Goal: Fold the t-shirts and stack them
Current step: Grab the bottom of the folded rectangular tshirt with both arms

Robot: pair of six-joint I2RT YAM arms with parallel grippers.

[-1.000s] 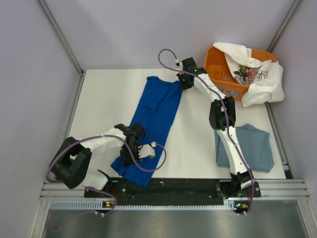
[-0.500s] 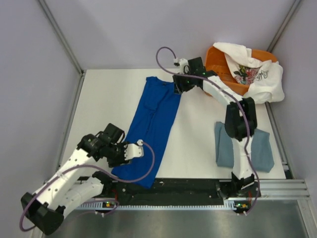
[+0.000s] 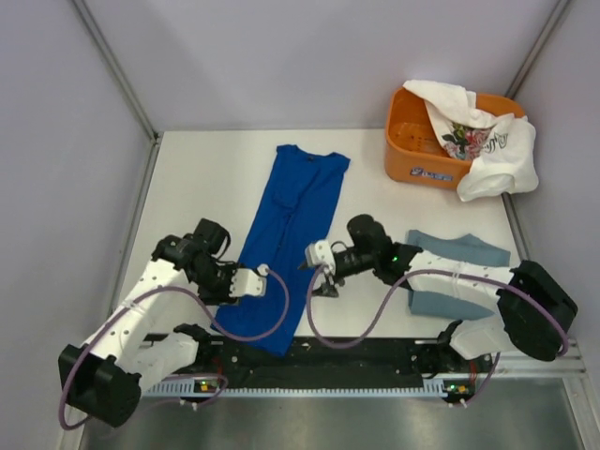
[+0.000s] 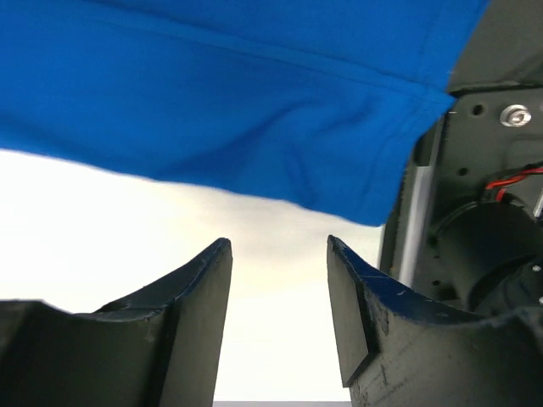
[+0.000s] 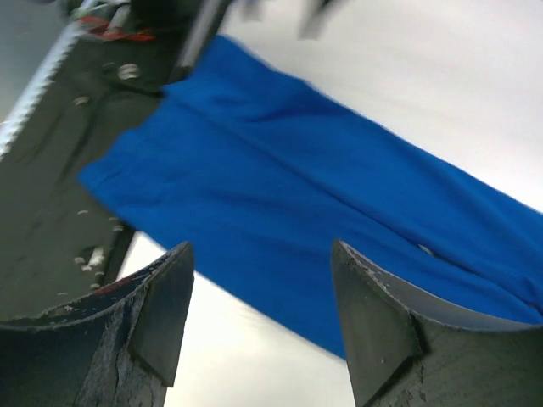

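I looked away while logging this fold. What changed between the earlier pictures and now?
The right gripper swung back from the far end of the blue t-shirt to its near right edge, open. The left gripper rose above the cloth at its near left edge, open. The grey-blue t-shirt, white t-shirt and orange basket stayed put.
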